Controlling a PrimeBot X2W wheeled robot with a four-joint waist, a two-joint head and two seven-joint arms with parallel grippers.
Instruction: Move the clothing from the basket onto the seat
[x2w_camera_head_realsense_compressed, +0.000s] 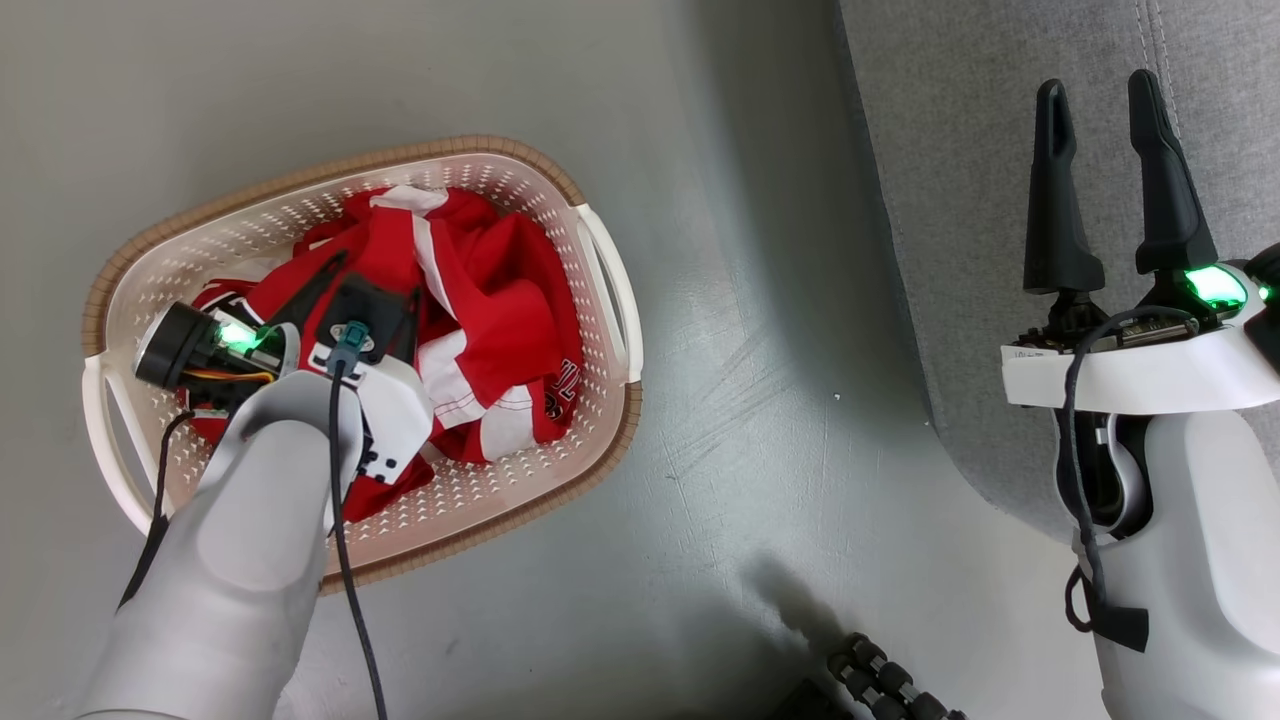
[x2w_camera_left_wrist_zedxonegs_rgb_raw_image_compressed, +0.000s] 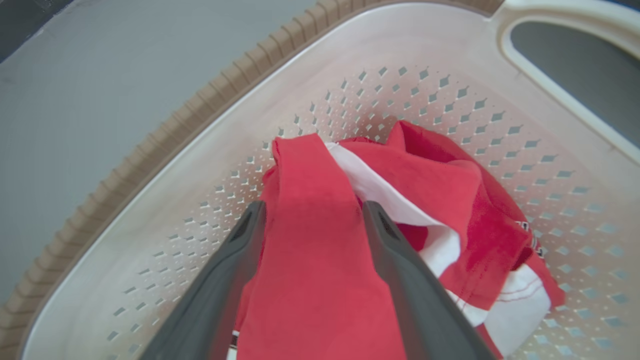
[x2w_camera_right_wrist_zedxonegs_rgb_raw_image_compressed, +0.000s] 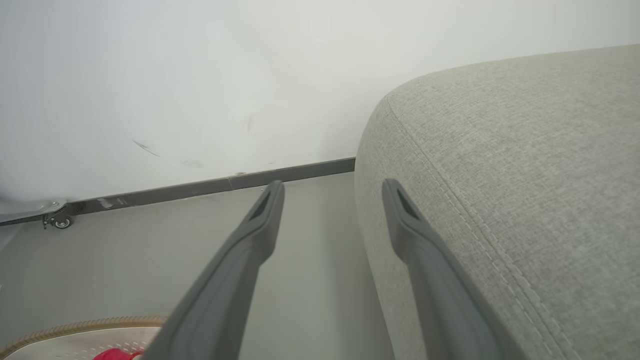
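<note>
Mid-grasp inside the basket (x2w_camera_left_wrist_zedxonegs_rgb_raw_image_compressed: 150, 240), the left hand (x2w_camera_left_wrist_zedxonegs_rgb_raw_image_compressed: 310, 215) straddles a fold of the clothing (x2w_camera_left_wrist_zedxonegs_rgb_raw_image_compressed: 310, 285), fingers (x2w_camera_left_wrist_zedxonegs_rgb_raw_image_compressed: 232, 262) apart, and must next close and lift.

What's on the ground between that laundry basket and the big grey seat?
Nothing. In the head view, the stretch of grey floor between the basket and the seat is bare.

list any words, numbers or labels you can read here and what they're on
Dark lettering outlined in white, on the clothing: folded and partly hidden, no word reads.
Small print on the white band behind the right gripper: too small to read.
No other text is legible.
</note>
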